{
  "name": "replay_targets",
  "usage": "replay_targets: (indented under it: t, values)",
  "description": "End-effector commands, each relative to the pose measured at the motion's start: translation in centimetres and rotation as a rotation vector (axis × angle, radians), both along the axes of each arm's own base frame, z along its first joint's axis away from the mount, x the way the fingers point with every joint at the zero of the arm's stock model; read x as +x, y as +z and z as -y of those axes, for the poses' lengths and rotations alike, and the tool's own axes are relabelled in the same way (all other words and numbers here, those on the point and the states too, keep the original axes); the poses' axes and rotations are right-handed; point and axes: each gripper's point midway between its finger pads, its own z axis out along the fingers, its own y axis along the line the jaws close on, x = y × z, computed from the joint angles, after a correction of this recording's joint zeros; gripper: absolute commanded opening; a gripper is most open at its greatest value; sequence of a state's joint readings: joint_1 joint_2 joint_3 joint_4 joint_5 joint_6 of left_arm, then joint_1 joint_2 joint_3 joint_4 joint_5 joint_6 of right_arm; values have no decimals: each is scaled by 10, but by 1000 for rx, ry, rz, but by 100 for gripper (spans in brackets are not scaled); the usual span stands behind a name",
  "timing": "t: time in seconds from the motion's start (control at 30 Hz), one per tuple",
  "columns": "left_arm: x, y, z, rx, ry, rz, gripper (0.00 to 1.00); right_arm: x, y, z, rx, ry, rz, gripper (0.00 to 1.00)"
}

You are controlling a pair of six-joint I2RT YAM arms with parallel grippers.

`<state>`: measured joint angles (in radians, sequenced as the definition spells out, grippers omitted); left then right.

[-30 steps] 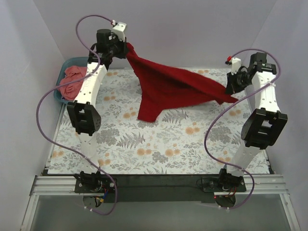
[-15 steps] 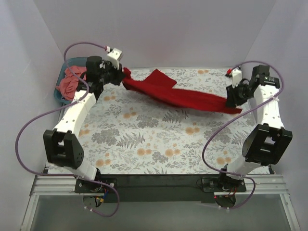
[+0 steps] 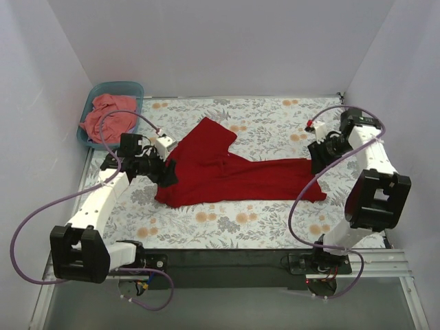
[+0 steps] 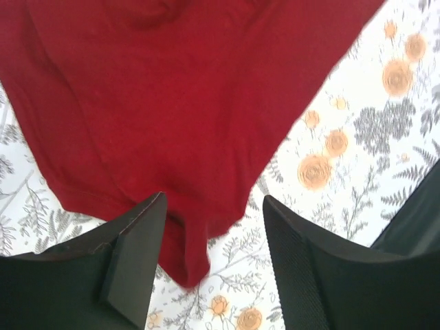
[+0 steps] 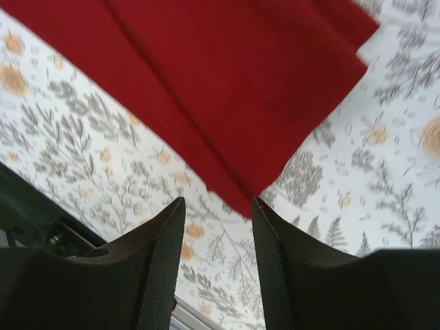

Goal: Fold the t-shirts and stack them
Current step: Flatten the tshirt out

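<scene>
The crimson t-shirt lies spread across the middle of the floral table, bunched along its length. My left gripper is at the shirt's left end, open. In the left wrist view a corner of the crimson t-shirt lies on the cloth between the black fingers, untouched by the right one. My right gripper hovers at the shirt's right end, open too. The crimson t-shirt lies free just beyond its fingertips. A salmon-pink t-shirt is crumpled in the teal tub.
The teal plastic tub sits at the back left corner of the table. White walls close in the back and both sides. The table's floral cloth shows in front of the shirt, and purple cables loop from both arms.
Both arms have come down and toward me, lowering the crimson shirt from the air onto the table. Both grippers, shut on its ends before, have opened and let it go.
</scene>
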<state>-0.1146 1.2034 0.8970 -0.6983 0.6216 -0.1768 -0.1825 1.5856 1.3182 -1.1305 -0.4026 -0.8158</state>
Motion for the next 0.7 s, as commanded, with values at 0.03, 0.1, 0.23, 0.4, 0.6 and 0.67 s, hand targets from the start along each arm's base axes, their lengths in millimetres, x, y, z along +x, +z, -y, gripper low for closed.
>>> replay_targets:
  t: [0.03, 0.1, 0.23, 0.4, 0.6, 0.67]
  values:
    - [61, 24, 9, -68, 73, 69, 59, 51, 1, -29, 36, -38, 21, 45]
    - [105, 47, 15, -100, 115, 99, 60, 66, -11, -29, 34, -62, -10, 41]
    - [188, 36, 21, -112, 209, 34, 58, 94, -19, -17, -24, -103, -8, 38]
    - [265, -4, 34, -127, 301, 17, 64, 108, -36, -9, -59, -136, -39, 47]
    - [320, -34, 56, -91, 346, 46, 70, 97, -51, -7, -87, -110, -74, 56]
    - [329, -32, 68, -89, 333, 78, 72, 101, -51, -2, -113, -114, -56, 56]
